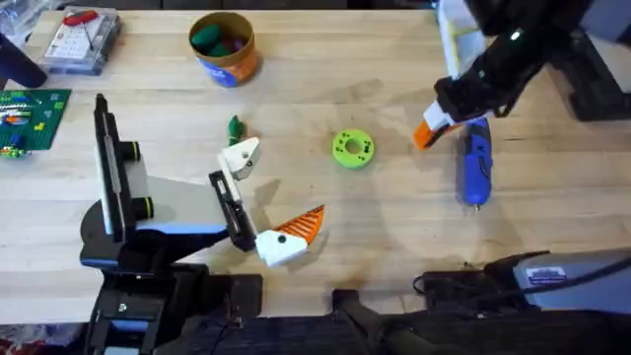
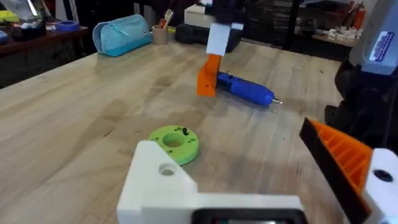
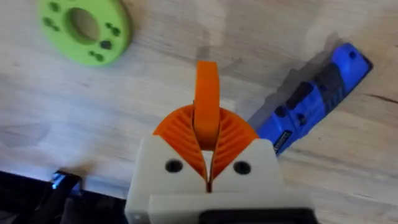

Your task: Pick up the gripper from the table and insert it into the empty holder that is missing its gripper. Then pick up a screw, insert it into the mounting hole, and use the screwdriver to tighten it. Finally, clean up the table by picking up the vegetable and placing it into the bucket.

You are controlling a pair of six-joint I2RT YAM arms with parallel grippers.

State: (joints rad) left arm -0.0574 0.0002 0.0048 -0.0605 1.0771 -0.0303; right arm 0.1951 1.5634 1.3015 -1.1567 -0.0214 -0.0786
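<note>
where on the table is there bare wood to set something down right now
Bare wood lies between the round yellow-rimmed bucket and the bright-green holed disc, and along the near edge between the ribbed orange finger on its white block and the blue pen-shaped screwdriver. It is crowded around the cream-white empty holder and small dark-green vegetable.

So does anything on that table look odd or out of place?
The bucket already holds toy vegetables, yet one small green vegetable lies loose on the table beside the empty holder. That holder is bare, while its neighbour carries a ribbed orange finger. The missing gripper is pinched in the right gripper.
</note>
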